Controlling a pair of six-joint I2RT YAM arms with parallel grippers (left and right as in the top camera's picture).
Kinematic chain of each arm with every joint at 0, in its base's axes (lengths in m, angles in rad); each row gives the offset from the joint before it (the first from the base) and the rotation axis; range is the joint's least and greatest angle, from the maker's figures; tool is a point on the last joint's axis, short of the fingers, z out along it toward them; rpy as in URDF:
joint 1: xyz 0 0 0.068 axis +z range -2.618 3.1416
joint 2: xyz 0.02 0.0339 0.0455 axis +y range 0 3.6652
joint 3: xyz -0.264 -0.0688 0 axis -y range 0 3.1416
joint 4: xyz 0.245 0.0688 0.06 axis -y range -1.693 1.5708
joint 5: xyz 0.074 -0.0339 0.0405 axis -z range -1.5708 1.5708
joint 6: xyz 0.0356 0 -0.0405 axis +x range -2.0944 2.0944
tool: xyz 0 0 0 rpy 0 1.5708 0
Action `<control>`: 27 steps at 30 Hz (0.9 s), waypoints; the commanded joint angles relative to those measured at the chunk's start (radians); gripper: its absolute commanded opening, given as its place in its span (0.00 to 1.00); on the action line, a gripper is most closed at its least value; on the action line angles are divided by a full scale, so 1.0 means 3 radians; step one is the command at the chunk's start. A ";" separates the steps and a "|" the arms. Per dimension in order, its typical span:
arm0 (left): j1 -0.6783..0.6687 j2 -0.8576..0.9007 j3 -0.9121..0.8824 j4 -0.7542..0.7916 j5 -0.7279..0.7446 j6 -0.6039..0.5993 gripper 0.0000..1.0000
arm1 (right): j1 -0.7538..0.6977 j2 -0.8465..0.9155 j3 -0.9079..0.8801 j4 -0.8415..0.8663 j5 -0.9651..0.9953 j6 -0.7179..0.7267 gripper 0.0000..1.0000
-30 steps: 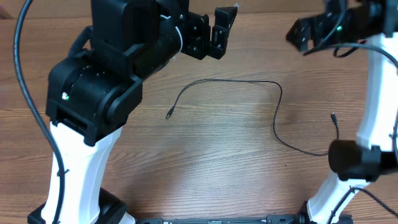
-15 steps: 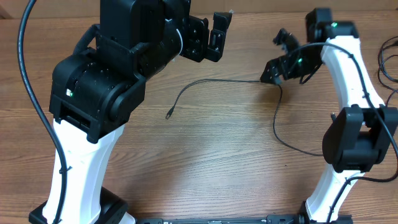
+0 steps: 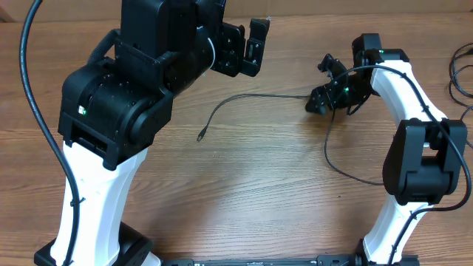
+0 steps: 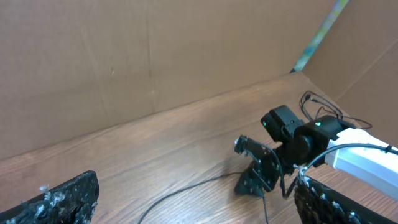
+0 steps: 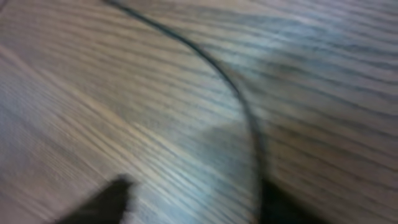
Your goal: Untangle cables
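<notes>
Right hand (image 3: 316, 102) sits low on the bench (image 3: 244, 192) over the cable (image 3: 259, 96), at its bend. Fingers (image 5: 112, 202) half spread. My wrist view is blurred, so I cannot tell if they touch it. Cable is one thin black strand lying loose, with its plug end (image 3: 200, 136) mid-bench. More cords (image 3: 458, 74) lie at the far right edge. Left hand (image 3: 247, 46) is raised, spread wide, holding nothing.

White arm links (image 3: 96, 199), black joints (image 3: 111, 103), green lights (image 3: 80, 112)

Left end effector (image 3: 247, 46) hung raised, jaws spread wide; right end effector (image 3: 319, 87) (wrist angled down) sat low, jaws partly apart.
</notes>
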 commanded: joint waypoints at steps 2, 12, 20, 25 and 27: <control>0.0003 0.0011 -0.0006 -0.0024 -0.0045 0.0080 1.00 | -0.0003 0.0008 -0.0018 0.0041 -0.0050 0.0074 0.14; 0.0003 0.0011 -0.0006 -0.0150 -0.0045 0.0089 1.00 | -0.0003 0.0022 -0.0305 0.0304 -0.0057 0.0259 0.04; 0.0003 0.0011 -0.0006 -0.0172 -0.0045 0.0116 1.00 | 0.0027 -0.0324 0.0666 -0.0202 0.0095 0.0708 0.04; 0.0003 0.0011 -0.0006 -0.0172 -0.0046 0.0116 1.00 | 0.0017 -0.0554 0.1882 -0.0696 0.0618 0.1328 0.04; 0.0003 0.0011 -0.0006 -0.0173 -0.0046 0.0117 1.00 | 0.0003 -0.0605 0.2352 -0.0856 0.0740 0.1372 0.04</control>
